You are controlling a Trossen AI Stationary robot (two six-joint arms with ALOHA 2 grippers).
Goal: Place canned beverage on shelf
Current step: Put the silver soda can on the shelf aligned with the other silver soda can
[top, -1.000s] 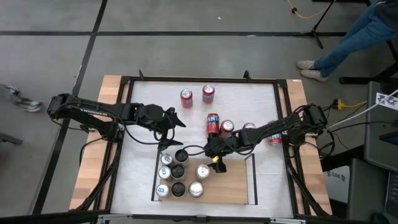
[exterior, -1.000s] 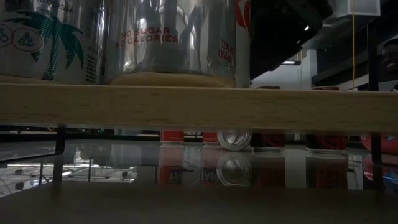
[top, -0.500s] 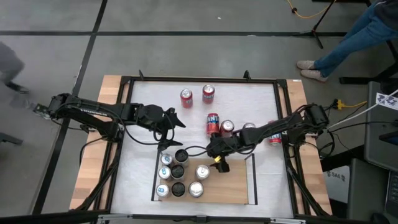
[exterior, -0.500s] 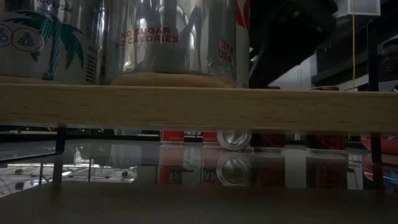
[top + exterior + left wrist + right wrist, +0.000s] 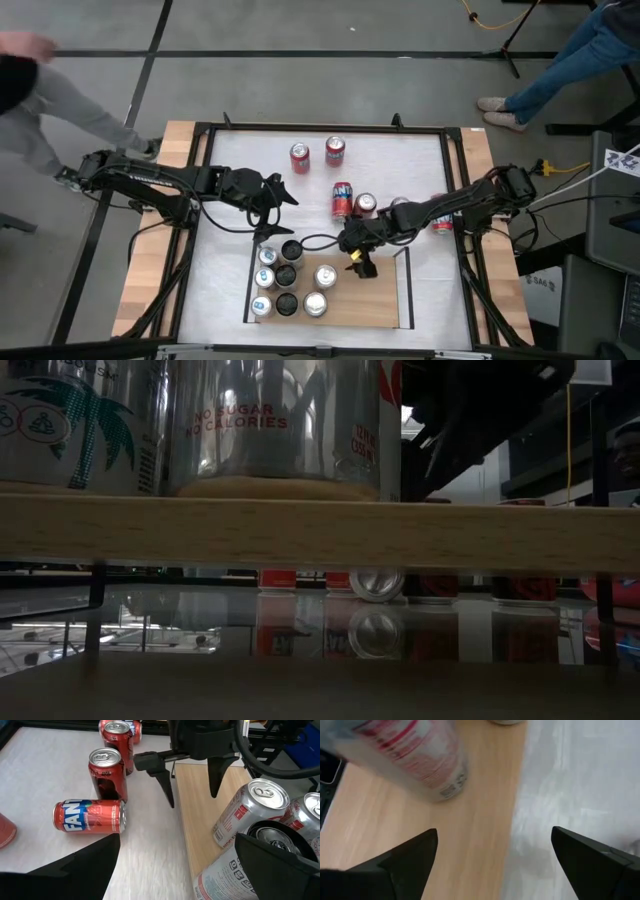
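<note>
Near edge: shelf [image 5: 385,295] holds a cluster of upright cans on its left half. The right half is bare wood, so there is room for more.

Silver can [image 5: 326,276] stands upright at the right of the cluster, free of both grippers. In the right wrist view it is just beside the fingers, not between them.

Right gripper [image 5: 360,262] is over the shelf's far edge, just right of that can. Fingers spread wide, nothing held. Over the last second it has slid a little to the right, away from the can, with the jaws unchanged. My reading: this can is placed and the arm is backing off for another.

Left gripper [image 5: 277,232] hangs at the shelf's far-left corner, beside the cluster, fingers wide and empty. It has not moved.

Farther out on the white table: a red can [image 5: 343,200] on its side with an upright one touching it, close behind the right gripper. Two red cans [image 5: 317,154] stand clear at the far side, with open tabletop around them.

Beyond the table at far left, a person has stepped into view.
</note>
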